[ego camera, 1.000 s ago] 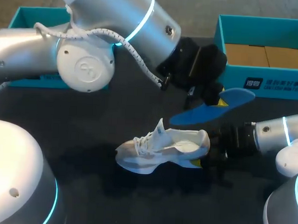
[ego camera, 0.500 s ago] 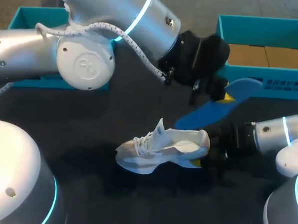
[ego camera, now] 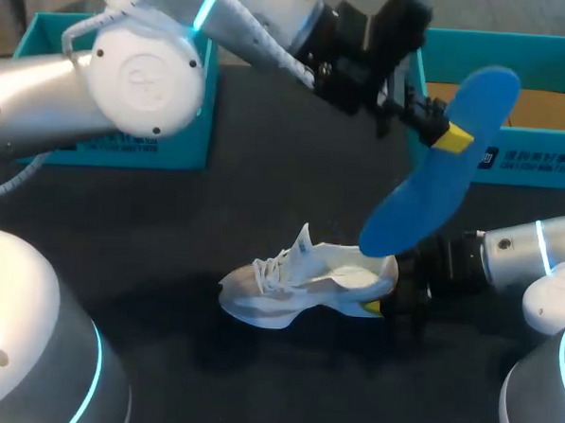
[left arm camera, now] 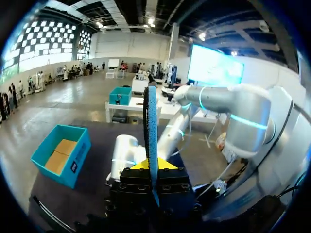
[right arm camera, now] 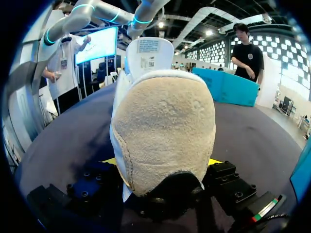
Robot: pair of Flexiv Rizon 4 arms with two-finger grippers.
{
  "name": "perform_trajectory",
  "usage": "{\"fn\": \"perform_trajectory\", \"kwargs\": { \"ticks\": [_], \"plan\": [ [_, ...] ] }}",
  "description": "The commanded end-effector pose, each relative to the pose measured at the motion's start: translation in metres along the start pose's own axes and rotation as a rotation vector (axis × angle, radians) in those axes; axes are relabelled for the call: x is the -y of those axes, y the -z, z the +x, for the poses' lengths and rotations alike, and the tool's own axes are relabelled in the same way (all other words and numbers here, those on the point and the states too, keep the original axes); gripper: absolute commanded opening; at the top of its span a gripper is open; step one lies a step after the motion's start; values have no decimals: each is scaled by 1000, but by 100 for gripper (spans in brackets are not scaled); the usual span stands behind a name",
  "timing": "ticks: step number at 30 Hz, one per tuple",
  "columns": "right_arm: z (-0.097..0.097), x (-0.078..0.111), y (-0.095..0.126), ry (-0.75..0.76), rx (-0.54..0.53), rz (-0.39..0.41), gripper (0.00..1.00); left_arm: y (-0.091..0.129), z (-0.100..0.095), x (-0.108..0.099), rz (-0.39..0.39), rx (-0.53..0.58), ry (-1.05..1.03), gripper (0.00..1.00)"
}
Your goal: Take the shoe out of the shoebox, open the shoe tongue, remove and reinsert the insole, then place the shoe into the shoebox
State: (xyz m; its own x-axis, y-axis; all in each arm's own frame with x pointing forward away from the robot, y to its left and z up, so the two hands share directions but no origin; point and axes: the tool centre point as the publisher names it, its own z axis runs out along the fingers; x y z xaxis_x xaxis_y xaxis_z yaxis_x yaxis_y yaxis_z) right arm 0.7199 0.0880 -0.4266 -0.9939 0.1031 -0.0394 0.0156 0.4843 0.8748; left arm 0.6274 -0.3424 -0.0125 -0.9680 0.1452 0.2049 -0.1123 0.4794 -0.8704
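The white shoe (ego camera: pixel 302 284) sits upright on the black table, toe toward the left. My right gripper (ego camera: pixel 389 298) is shut on its heel. In the right wrist view the tan heel (right arm camera: pixel 163 121) fills the space between the yellow fingertips (right arm camera: pixel 110 160). My left gripper (ego camera: pixel 440 128) is shut on the blue insole (ego camera: pixel 441 172) and holds it tilted steeply in the air above the shoe's heel. Seen from the left wrist, the insole (left arm camera: pixel 151 126) stands edge-on between the left gripper (left arm camera: pixel 153 166). The teal shoebox (ego camera: pixel 560 155) stands at the back right.
A second teal box part (ego camera: pixel 116 136) sits at the back left behind my left arm. The shoebox (left arm camera: pixel 63 153) with its brown cardboard floor also shows in the left wrist view. My left arm (ego camera: pixel 138 71) spans the table's back half.
My left gripper has risen and turned, tipping the blue insole from nearly flat to steeply upright. The right gripper and the shoe have not moved.
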Motion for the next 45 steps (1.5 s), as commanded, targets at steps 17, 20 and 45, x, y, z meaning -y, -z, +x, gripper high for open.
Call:
{"fn": "perform_trajectory", "kwargs": {
  "ticks": [17, 20, 45],
  "plan": [
    [0, 1, -2, 0, 2, 3, 0, 71, 59, 22, 266, -219, 252, 0],
    [0, 1, -2, 0, 2, 3, 0, 78, 65, 23, 278, -231, 257, 0],
    [0, 1, -2, 0, 2, 3, 0, 124, 114, 33, 367, -166, 310, 0]
  ]
}}
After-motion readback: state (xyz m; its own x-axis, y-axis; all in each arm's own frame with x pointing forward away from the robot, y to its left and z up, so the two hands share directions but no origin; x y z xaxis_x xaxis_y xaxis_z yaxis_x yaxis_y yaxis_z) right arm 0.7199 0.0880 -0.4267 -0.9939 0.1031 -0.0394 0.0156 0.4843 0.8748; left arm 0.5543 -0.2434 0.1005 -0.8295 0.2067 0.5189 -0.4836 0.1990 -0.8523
